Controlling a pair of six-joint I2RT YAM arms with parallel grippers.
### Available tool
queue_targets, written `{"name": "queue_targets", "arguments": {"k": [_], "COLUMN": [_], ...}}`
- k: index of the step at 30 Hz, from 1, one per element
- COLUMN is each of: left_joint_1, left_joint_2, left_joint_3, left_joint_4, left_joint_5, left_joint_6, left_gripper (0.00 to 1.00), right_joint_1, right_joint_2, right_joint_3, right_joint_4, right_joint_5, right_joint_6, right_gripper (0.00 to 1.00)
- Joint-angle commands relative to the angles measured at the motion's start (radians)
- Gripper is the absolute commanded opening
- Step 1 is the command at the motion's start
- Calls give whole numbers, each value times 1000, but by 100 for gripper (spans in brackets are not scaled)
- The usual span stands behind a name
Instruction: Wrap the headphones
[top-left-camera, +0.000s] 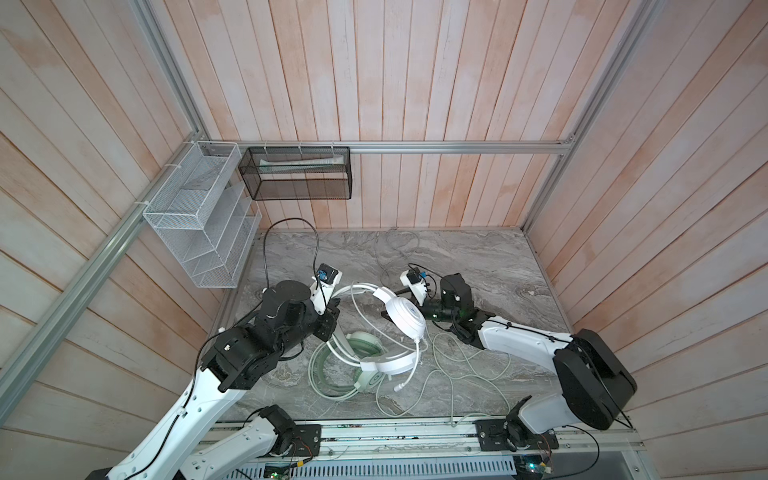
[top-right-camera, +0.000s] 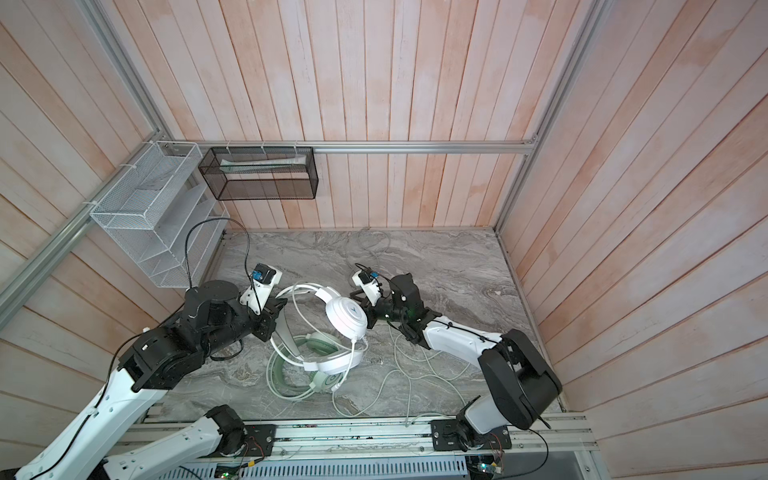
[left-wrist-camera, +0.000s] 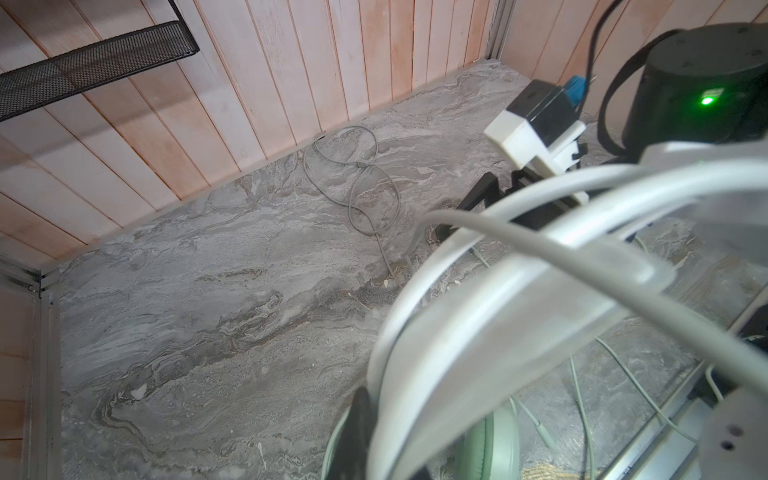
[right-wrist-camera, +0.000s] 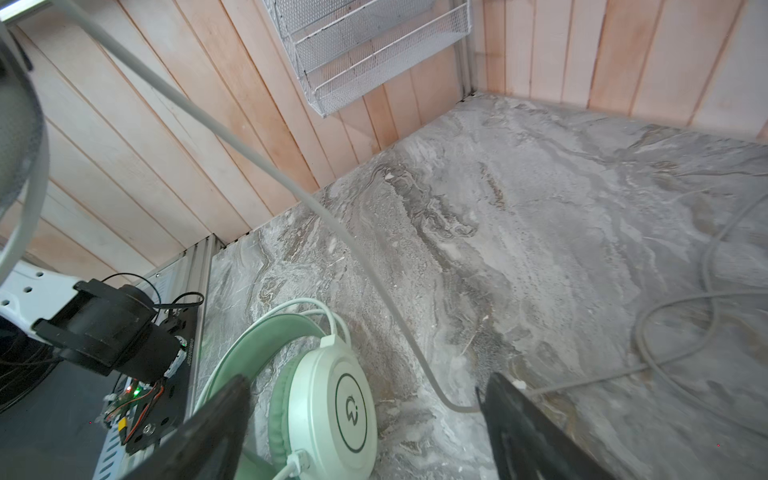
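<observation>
Right wrist view shows your right gripper (right-wrist-camera: 368, 379) with jaws apart and a pale cable (right-wrist-camera: 266, 166) running between them, likely ready for winding. Your left gripper (top-left-camera: 333, 311) is clamped on the white headset (top-left-camera: 404, 318), holding it above the mint headset (right-wrist-camera: 332, 399) on the table (right-wrist-camera: 540, 208). You get 2 logos and no legible words.

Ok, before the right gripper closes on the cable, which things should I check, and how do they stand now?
1. Left gripper shut on the white headset, at its headband: ok.
2. Right gripper open, jaws well apart: ok.
3. A cable runs between the right jaws: ok, not yet clamped.
4. White headset clear of the mint headset under it: cannot tell; they overlap in both top views.
5. Loose cables on the table lie untangled: not ok, loops cross.
</observation>
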Motion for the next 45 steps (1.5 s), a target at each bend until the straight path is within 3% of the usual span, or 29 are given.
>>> {"name": "queue_targets", "arguments": {"k": [1,10,14,15,18,19,25,31,45], "left_joint_1": [1,1,1,1,1,1,1,1,1], "left_joint_2": [-1,0,-5,-8,-12,-13,-16,-32,-64], "left_joint_3": [46,42,30,25,4,-2,-20,-35,-43], "left_joint_4": [53,46,46,45,51,55,75,79,95], "left_joint_5": [45,66,66,66,60,57,66,83,94], "left_joint_6": [-19,-30,-28,-28,-24,-22,-22,-24,-38], "left_gripper": [0,0,0,0,0,0,0,0,0], "right_joint_1": [19,7,-10,-10,-13,-13,-20,-50,-117], "right_joint_2": [71,171,124,93,-16,-54,-205,-235,-269], "right_joint_3": [70,137,133,123,105,105,139,156,166], "right_joint_4": [86,80,41,30,-21,-44,-162,-173,-129], "right_joint_5": [-36,42,71,93,181,211,343,402,408], "right_joint_6": [-1,-47,-67,-78,-106,-119,-170,-180,-148], "right_gripper": [86,75,42,29,2,0,0,0,0]}}
